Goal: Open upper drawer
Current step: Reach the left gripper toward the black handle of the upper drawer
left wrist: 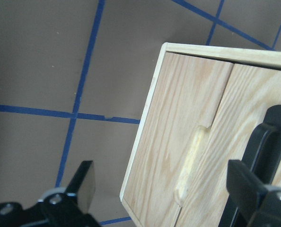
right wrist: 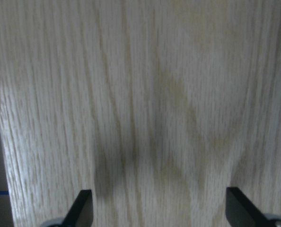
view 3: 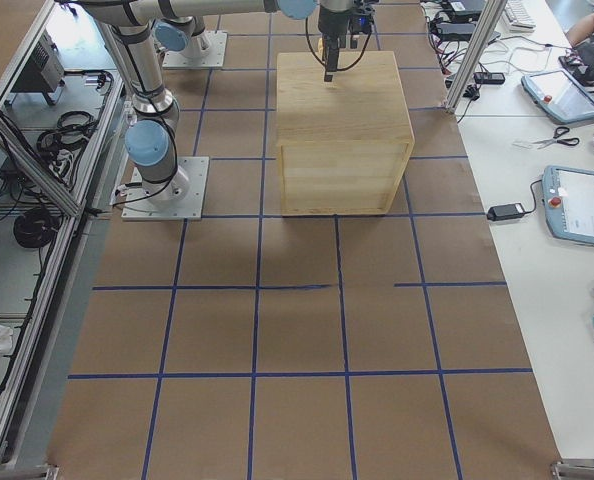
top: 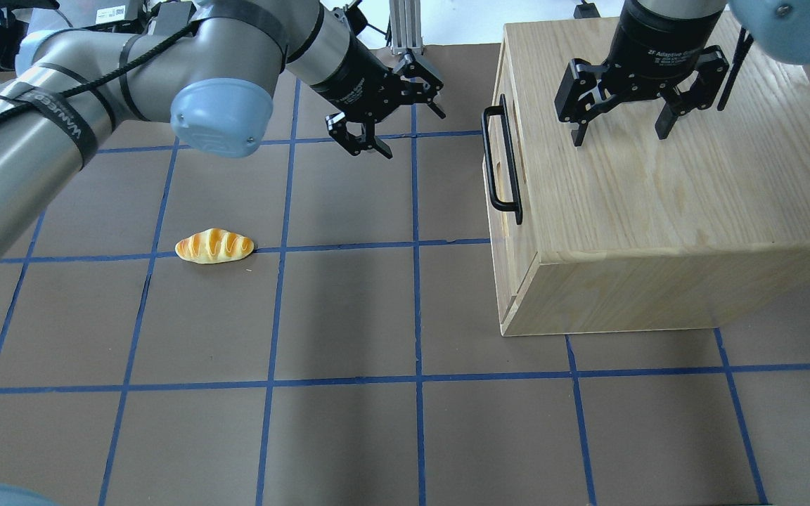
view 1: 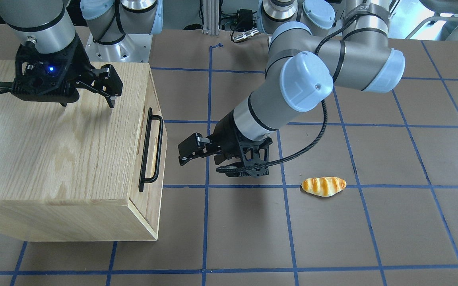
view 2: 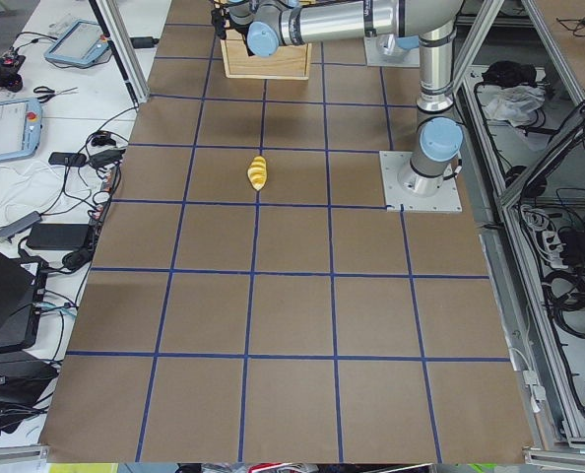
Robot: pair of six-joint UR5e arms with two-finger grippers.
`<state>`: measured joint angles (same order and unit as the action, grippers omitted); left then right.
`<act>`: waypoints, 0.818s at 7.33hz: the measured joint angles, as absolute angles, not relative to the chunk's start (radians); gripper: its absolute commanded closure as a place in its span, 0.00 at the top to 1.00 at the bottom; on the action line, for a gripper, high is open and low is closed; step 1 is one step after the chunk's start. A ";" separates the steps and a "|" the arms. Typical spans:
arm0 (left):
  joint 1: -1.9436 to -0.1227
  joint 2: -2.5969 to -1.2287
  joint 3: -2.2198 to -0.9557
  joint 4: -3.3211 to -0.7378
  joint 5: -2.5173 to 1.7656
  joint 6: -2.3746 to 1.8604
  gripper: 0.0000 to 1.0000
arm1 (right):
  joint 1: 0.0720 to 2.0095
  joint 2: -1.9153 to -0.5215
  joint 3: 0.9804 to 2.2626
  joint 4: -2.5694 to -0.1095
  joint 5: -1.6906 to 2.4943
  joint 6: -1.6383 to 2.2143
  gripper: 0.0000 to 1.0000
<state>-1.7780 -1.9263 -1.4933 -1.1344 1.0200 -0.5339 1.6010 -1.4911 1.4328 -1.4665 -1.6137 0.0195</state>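
The upper drawer's oak front [left wrist: 244, 113] sits flush in the cabinet, with its black bar handle [top: 489, 161] facing my left side. The handle also shows in the front view [view 1: 150, 151] and at the right edge of the left wrist view [left wrist: 273, 137]. My left gripper [top: 410, 130] is open and empty, pointed at the drawer front a short way from the handle; it also shows in the front view [view 1: 182, 155]. My right gripper [top: 619, 133] is open and empty, fingers pointing down just above the cabinet top [right wrist: 154, 94].
The big oak cabinet [top: 658, 197] stands on the brown table at my right. A toy bread roll [top: 214, 246] lies on the table to my left, below the left arm. Blue tape lines grid the table.
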 measured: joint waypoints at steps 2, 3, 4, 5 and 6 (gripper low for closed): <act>-1.828 -1.942 -1.493 -1.076 1.022 -0.564 1.00 | 1.601 -1.491 1.433 -1.466 -1.614 0.019 1.00; -1.841 -1.947 -1.493 -1.056 1.025 -0.567 1.00 | 1.601 -1.491 1.433 -1.466 -1.614 0.020 1.00; -1.850 -1.950 -1.494 -1.046 1.035 -0.568 1.00 | 1.601 -1.491 1.433 -1.466 -1.614 0.020 1.00; -1.856 -1.954 -1.494 -1.042 1.045 -0.567 1.00 | 1.601 -1.491 1.433 -1.466 -1.614 0.020 1.00; -1.865 -1.959 -1.494 -1.040 1.051 -0.566 1.00 | 1.601 -1.491 1.433 -1.466 -1.614 0.020 1.00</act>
<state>-1.8645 -1.9591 -1.4941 -1.0396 1.0510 -0.5657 1.6013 -1.4910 1.4328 -1.4665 -1.6137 0.0196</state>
